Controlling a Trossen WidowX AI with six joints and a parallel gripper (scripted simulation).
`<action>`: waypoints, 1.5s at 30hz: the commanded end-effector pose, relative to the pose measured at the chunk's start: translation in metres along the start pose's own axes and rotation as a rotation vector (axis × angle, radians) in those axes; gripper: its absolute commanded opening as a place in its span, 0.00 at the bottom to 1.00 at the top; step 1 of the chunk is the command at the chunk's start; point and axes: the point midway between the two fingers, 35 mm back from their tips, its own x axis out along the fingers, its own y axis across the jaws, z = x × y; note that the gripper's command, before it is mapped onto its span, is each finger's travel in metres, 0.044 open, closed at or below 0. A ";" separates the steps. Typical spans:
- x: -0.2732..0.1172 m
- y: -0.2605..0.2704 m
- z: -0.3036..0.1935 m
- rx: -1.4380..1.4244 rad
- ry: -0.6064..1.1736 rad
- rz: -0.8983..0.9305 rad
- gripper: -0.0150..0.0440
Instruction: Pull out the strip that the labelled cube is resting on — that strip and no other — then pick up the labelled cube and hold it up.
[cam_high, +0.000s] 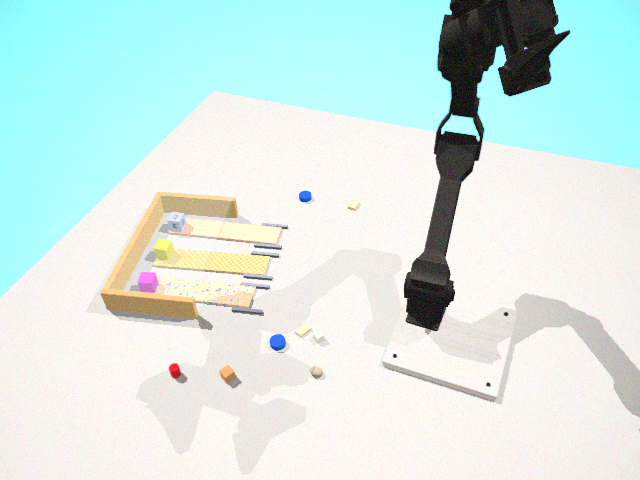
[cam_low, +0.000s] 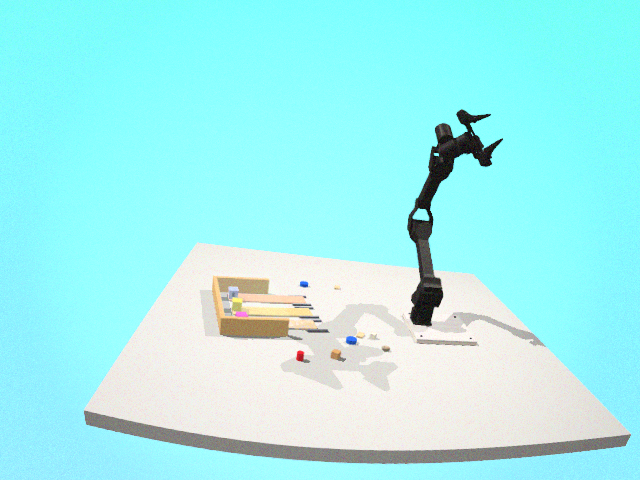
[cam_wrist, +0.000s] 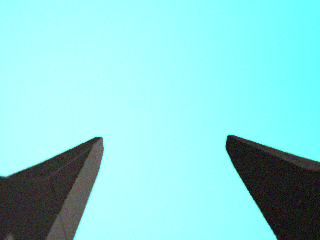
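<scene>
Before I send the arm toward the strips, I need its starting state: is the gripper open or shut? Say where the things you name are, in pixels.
Open: the wrist view shows the gripper (cam_high: 535, 54) (cam_low: 495, 127) (cam_wrist: 166, 142) with its fingertips wide apart and nothing between them.

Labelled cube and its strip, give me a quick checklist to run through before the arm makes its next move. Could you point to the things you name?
1. Labelled cube (cam_high: 176, 221) (cam_low: 233, 292) on the inner end of the plain pinkish strip (cam_high: 232, 231) (cam_low: 273, 299): ok.
2. That strip's outer end sticking out of the wooden frame's (cam_high: 149, 305) (cam_low: 253, 327) open side: ok.
3. Gripper (cam_low: 494, 127) (cam_wrist: 166, 142) open with nothing between the fingers: ok.
4. Gripper lined up with that strip: not ok, it is high up and pointing away from the frame.
5. Strip sliding freely: cannot tell.
</scene>
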 end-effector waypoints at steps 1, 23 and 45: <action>0.010 0.030 -0.053 0.080 0.200 0.042 0.93; -0.188 0.104 -0.308 0.433 1.404 -0.298 0.93; -0.524 0.145 -0.232 0.512 2.233 -1.444 0.93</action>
